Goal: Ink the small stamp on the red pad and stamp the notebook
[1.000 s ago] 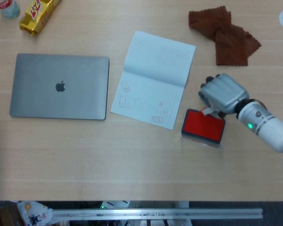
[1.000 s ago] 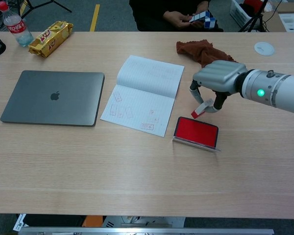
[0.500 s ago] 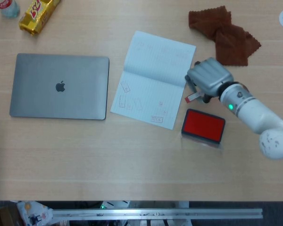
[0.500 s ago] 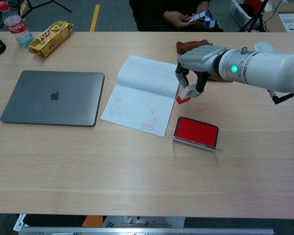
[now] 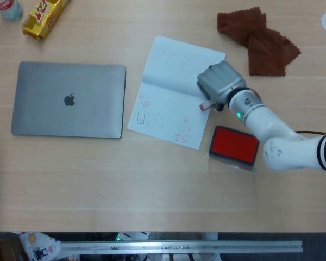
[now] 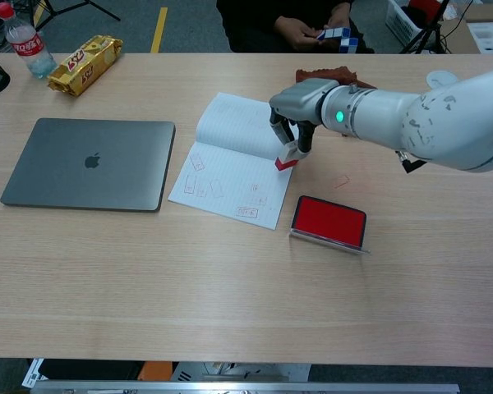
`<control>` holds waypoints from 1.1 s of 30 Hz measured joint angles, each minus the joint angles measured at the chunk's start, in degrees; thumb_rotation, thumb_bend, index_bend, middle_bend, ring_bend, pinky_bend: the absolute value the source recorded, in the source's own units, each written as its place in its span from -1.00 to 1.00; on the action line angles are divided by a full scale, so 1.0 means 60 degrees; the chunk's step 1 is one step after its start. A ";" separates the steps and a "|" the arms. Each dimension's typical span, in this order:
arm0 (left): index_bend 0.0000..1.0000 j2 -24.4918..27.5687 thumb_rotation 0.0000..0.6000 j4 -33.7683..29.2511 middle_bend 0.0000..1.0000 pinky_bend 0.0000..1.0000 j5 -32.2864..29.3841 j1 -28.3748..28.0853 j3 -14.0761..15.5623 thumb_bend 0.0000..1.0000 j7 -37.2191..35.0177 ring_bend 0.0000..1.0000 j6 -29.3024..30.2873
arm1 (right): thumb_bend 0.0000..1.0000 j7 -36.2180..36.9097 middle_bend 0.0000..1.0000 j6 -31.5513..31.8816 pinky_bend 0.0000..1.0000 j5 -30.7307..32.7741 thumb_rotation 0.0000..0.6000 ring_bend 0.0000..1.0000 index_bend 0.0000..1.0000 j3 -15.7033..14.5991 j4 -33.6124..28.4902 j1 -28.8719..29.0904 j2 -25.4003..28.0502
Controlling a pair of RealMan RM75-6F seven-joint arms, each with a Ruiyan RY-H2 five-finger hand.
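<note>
Right hand (image 6: 300, 105), grey-backed, pinches small white stamp with red base (image 6: 286, 158) between its fingertips, stamp hanging below the hand, tilted. In chest view the stamp's red end sits over the right edge of the open white lined notebook (image 6: 230, 160); cannot tell if it touches the page. In head view the hand (image 5: 220, 84) covers the notebook's (image 5: 168, 81) right edge near the fold, only a bit of the stamp (image 5: 205, 105) peeking out beneath it. Notebook's lower page carries several faint red stamp marks (image 6: 202, 185). Red ink pad with open clear lid (image 6: 329, 221) lies on light wood tabletop (image 6: 230, 287), just beside the notebook's lower right corner, near the hand but apart from it. Left hand not visible in either view. Closed grey laptop (image 6: 89, 162) left of notebook. Brown cloth (image 5: 258, 38) beyond the hand; yellow snack pack (image 6: 85, 62) and plastic bottle (image 6: 25, 45) at far left corner.
</note>
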 measured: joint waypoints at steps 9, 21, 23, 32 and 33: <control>-0.67 -0.0019 1.00 0.0044 -0.87 -0.77 -0.0148 -0.0037 -0.0005 -0.46 0.0040 -0.81 -0.0147 | 0.21 -0.0520 0.01 -0.0308 -0.22 0.1061 1.00 -0.40 0.42 -0.0283 0.0833 0.0726 -0.0694; -0.67 -0.0035 1.00 0.0109 -0.88 -0.77 -0.0305 -0.0063 -0.0037 -0.46 0.0031 -0.81 -0.0236 | 0.21 -0.0744 0.01 -0.0511 -0.22 0.1756 1.00 -0.40 0.43 -0.0496 0.1477 0.1222 -0.1263; -0.67 -0.0030 1.00 0.0119 -0.88 -0.77 -0.0326 -0.0060 -0.0043 -0.46 0.0019 -0.81 -0.0237 | 0.21 -0.0767 0.01 -0.0534 -0.22 0.1840 1.00 -0.40 0.43 -0.0518 0.1583 0.1282 -0.1337; -0.67 -0.0034 1.00 0.0171 -0.88 -0.77 -0.0378 -0.0037 -0.0035 -0.46 -0.0027 -0.81 -0.0253 | 0.21 -0.0998 0.01 -0.0494 -0.22 0.2047 1.00 -0.40 0.45 -0.0688 0.1838 0.1495 -0.1666; -0.67 -0.0036 1.00 0.0177 -0.88 -0.77 -0.0377 -0.0036 -0.0033 -0.46 -0.0035 -0.81 -0.0256 | 0.21 -0.1029 0.01 -0.0476 -0.22 0.2063 1.00 -0.40 0.45 -0.0706 0.1864 0.1510 -0.1710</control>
